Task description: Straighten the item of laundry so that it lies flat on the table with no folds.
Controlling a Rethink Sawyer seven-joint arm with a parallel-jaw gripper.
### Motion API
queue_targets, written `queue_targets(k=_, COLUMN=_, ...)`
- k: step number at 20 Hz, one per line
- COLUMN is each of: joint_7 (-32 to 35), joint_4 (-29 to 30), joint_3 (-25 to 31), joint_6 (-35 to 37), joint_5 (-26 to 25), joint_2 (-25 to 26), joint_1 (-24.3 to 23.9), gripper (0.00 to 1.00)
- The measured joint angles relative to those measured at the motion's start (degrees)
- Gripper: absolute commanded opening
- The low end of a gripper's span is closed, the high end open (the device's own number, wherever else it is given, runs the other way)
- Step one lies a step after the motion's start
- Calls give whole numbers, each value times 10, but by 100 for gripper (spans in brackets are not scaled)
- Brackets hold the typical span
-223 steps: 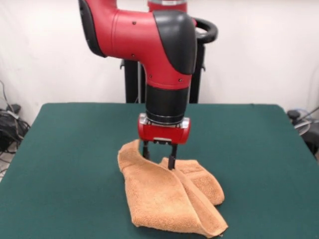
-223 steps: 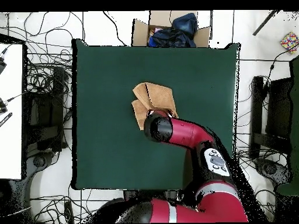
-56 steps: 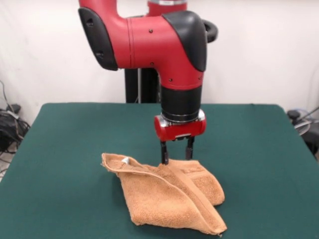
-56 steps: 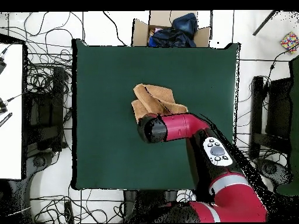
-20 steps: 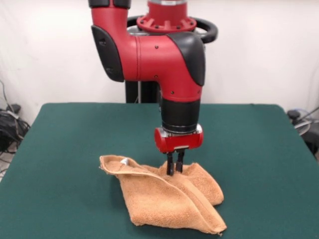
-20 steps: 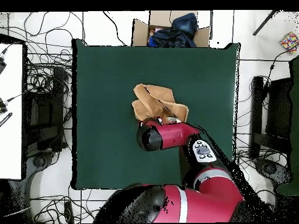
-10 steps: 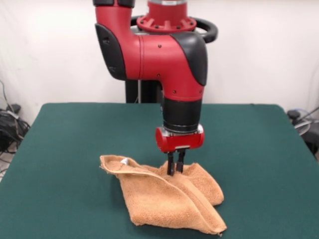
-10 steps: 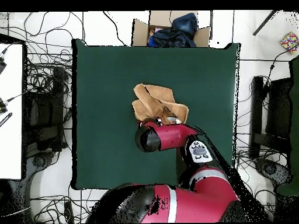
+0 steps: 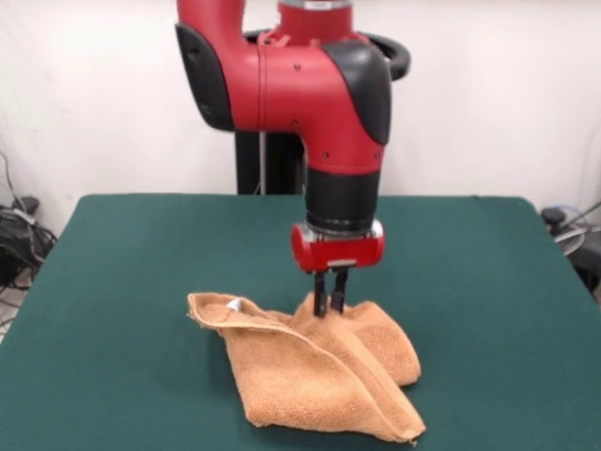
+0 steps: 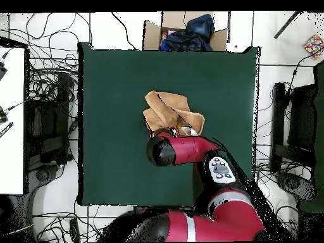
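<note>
Gripper (image 9: 330,305) now slightly higher than half second ago, fingers pinching towel (image 9: 310,371) fold, tenting it upward; you lift to open layers.

A plain white wall (image 9: 488,94) is seen behind the scene in the front view. In the overhead view, a pale floor (image 10: 269,38) is strewn with black cables (image 10: 47,82), and an open cardboard box (image 10: 183,33) filled with dark cloth is placed just beyond the far edge. A white surface (image 10: 11,120) is seen at the left, and dark equipment (image 10: 294,120) at the right.
</note>
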Motion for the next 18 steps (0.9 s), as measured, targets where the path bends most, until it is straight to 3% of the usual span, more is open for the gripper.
queue_targets(k=12, joint_7=0, joint_4=41, joint_3=17, joint_6=199, joint_5=96, joint_2=-177, joint_1=-23, gripper=0)
queue_targets(k=18, joint_7=0, joint_4=41, joint_3=17, joint_6=235, joint_5=110, joint_2=-219, joint_1=-23, gripper=0)
